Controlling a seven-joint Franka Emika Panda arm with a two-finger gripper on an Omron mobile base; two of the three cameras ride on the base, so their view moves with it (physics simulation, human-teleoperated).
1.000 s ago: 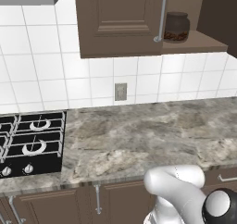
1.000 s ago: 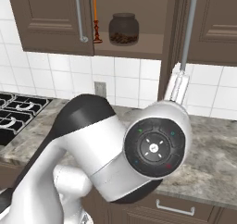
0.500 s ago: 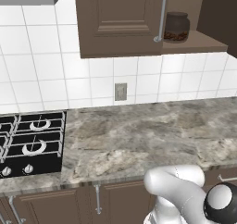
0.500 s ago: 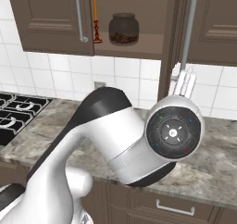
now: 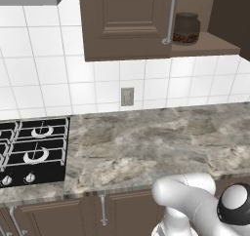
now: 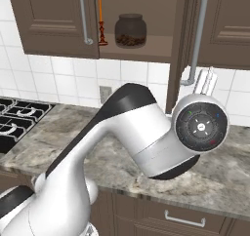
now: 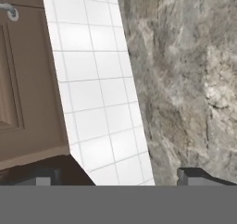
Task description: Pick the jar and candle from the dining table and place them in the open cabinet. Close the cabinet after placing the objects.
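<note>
The jar (image 6: 130, 30) stands on the shelf of the open cabinet (image 6: 146, 52), with the orange candle (image 6: 101, 19) upright just to its left. From the left base view the jar (image 5: 186, 29) shows at the shelf's front edge, past the closed door (image 5: 122, 20). The cabinet's open door (image 6: 177, 49) stands edge-on, its long silver handle (image 6: 199, 30) beside it. My gripper (image 6: 207, 75) points upward just right of that handle's lower end, holding nothing. In the hand view my gripper (image 7: 118, 179) is open, its fingertips (image 7: 194, 176) wide apart. The dining table is out of view.
A marble counter (image 5: 161, 142) runs below the tiled wall, with a black gas hob (image 5: 29, 149) at its left end. A wall outlet (image 5: 127, 96) sits under the cabinet. Drawer fronts with silver handles (image 6: 183, 219) lie under the counter. My arm's elbow (image 6: 132, 127) bulks over the counter.
The hand has swung to the right and slightly up, taking the gripper from under the open door's handle to the right of it. The jar and candle have not moved.
</note>
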